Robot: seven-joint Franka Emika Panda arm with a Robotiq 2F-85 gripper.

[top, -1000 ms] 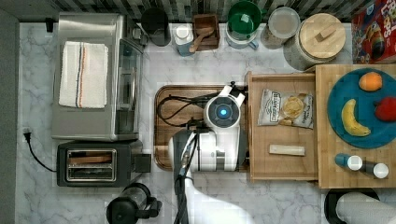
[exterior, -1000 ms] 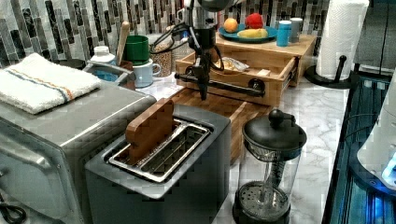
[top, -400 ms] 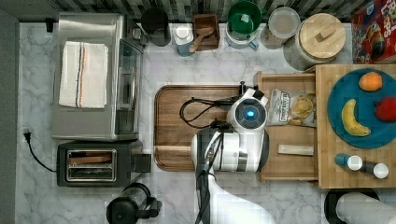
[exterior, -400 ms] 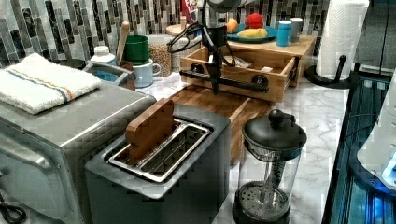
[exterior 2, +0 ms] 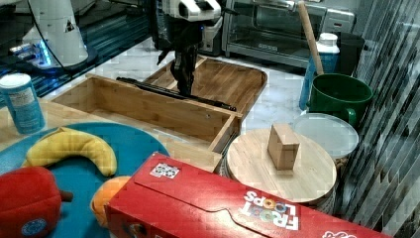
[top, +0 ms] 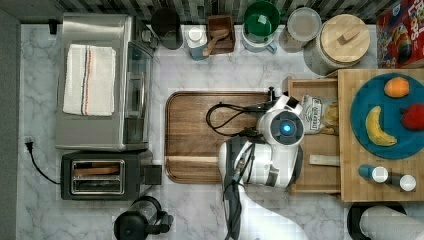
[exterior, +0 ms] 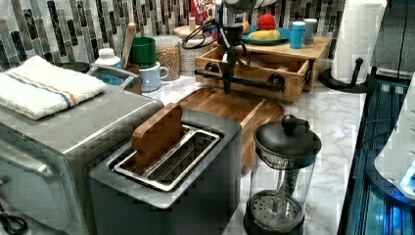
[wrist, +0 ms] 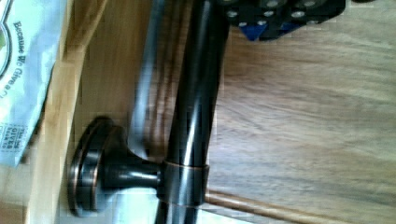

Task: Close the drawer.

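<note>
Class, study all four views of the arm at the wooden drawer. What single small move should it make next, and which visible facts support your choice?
Probably keep pushing the drawer toward the top view's right, under the butcher-block top. The drawer is only partly in: its snack bag and tray floor are exposed. The gripper stands at the dark handle bar on the front face, placed to drive it inward.

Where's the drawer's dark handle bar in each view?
Top view: handle bar peeks out at the arm's upper edge, on the drawer's left front.
Left view: across the drawer front, upper centre.
Right view: beyond the drawer's far wall.
Wrist view: vertical, centre.
Shared landmark: brown board.
</note>
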